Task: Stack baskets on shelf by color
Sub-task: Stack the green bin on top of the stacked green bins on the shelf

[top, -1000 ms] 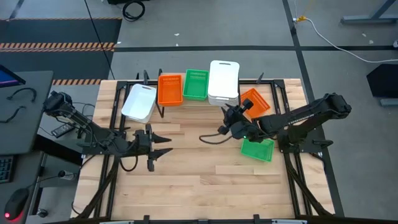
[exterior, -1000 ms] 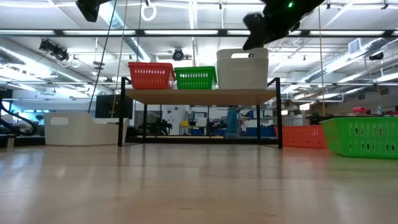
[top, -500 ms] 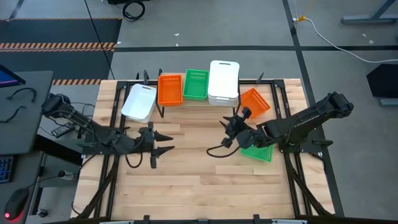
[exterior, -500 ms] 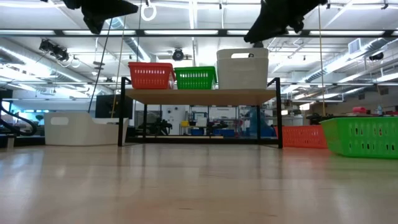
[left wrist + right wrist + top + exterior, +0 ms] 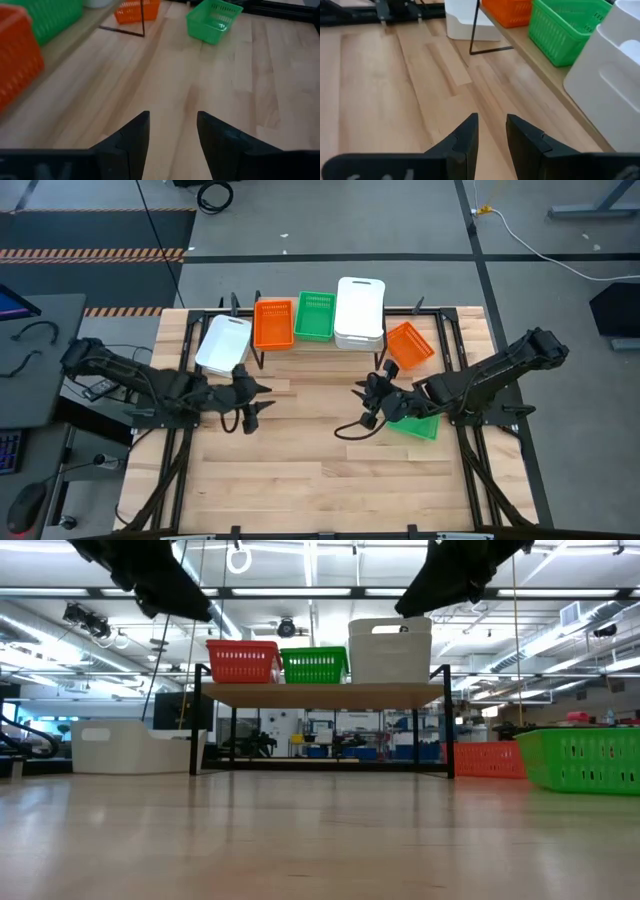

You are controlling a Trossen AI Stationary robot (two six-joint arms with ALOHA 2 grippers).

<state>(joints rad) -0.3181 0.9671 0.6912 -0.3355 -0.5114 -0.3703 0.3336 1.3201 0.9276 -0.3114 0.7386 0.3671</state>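
Observation:
The shelf [image 5: 318, 335] stands along the far side of the table. On its plank top sit an orange basket [image 5: 272, 323], a green basket [image 5: 315, 315] and a white basket [image 5: 360, 310]. Three more baskets rest on the tabletop: a white one [image 5: 223, 345] at the shelf's left end, an orange one [image 5: 410, 345] at its right end, and a green one [image 5: 415, 423] partly under my right arm. My left gripper [image 5: 255, 400] hovers open near the white one. My right gripper [image 5: 365, 400] hovers open over bare table in front of the shelf.
The shelf's thin black legs [image 5: 142, 20] stand between the grippers and the far edge. A black metal frame [image 5: 180, 380] runs along both sides of the table. The near half of the wooden tabletop [image 5: 320, 480] holds no objects. A dark cable [image 5: 345, 430] loops below my right gripper.
My right gripper has drawn back from the shelf toward the table's near edge. My left gripper has moved toward the far edge, closer to the white basket on the table. No basket has moved.

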